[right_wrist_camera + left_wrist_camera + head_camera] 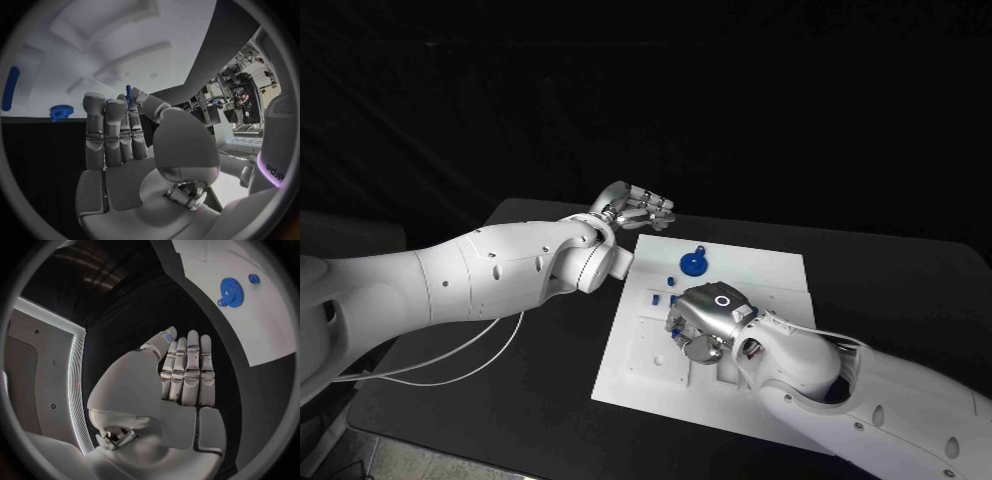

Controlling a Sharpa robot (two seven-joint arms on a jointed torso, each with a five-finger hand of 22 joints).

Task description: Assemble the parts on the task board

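The white task board point(769, 272) lies in the middle of the black table. A blue gear point(694, 263) rests on its far part, with a small blue piece point(700, 248) just beyond it. My right hand point(705, 322) hovers low over the board's left-middle and pinches a thin blue pin point(128, 93) between thumb and a finger, above the board's recesses point(125, 40). A long blue piece point(9, 88) lies near it. My left hand point(635, 209) is off the board's far left corner, fingers stretched out and holding nothing point(187, 370).
Small blue parts point(656, 297) lie on the board beside my right hand. The left wrist view shows the gear point(230, 290) and a small blue piece point(254, 278) on the board point(262, 330). Thin cables point(459, 362) hang under my left arm by the table's left edge.
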